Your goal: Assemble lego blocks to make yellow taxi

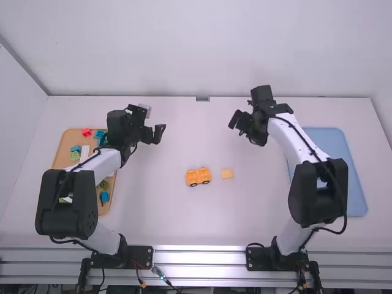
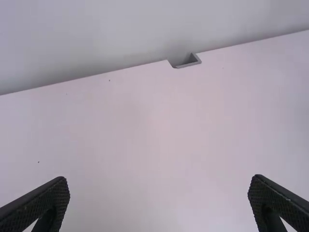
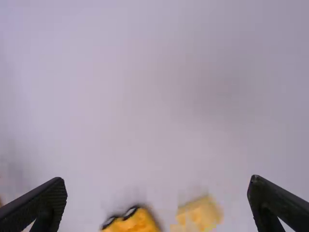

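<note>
An orange-yellow car body with dark wheels [image 1: 198, 177] stands on the table's middle, with a small pale yellow-orange block [image 1: 227, 174] lying just right of it, apart. My left gripper [image 1: 157, 134] is over the table, farther back and left of the car; in the left wrist view the left gripper [image 2: 159, 200] is open with nothing between its fingers. Behind and to the right of the block is my right gripper [image 1: 237, 124]. In the right wrist view the right gripper [image 3: 157, 200] stands open and empty, with the car [image 3: 133, 222] and the block [image 3: 202, 215] at the bottom edge.
A tan tray [image 1: 62, 157] with several coloured blocks lies at the left, partly under the left arm. At the right a blue tray [image 1: 353, 184] extends beneath the right arm. A small grey bracket [image 1: 203, 98] sits at the table's back edge.
</note>
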